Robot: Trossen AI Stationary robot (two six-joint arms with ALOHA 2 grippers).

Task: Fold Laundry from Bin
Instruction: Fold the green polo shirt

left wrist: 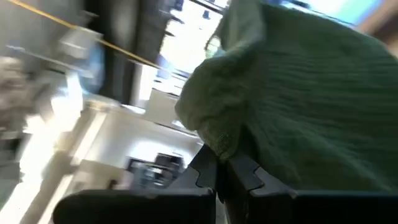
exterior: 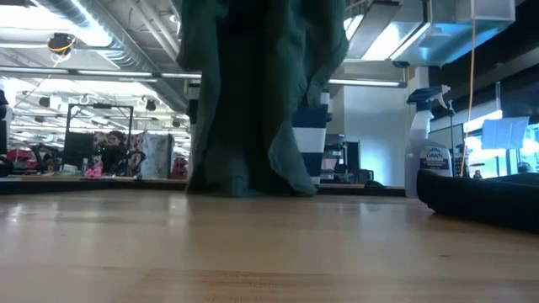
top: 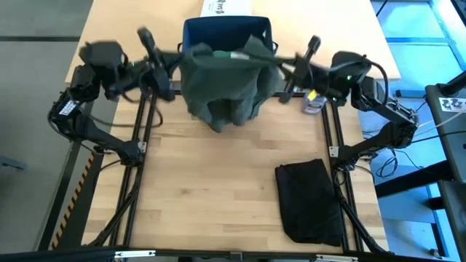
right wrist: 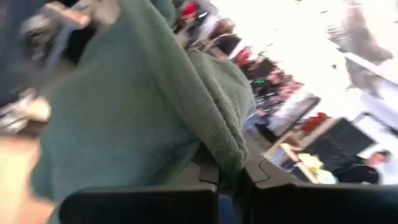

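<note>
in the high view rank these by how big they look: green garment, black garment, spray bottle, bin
1. green garment, held up between the left gripper and right gripper
2. black garment, close to it in size
3. bin, largely hidden by the green garment, so unsure
4. spray bottle

front-centre tabletop point(top: 218, 189): free | blocking: hanging green garment point(top: 222, 91), black garment point(top: 309, 200), spray bottle point(top: 313, 102)

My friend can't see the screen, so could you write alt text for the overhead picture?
Two dark robot arms hold a dark green garment up between them, the left end effector and right end effector each shut on an upper corner, in front of a navy bin. A folded black garment lies on the wooden table.
</note>
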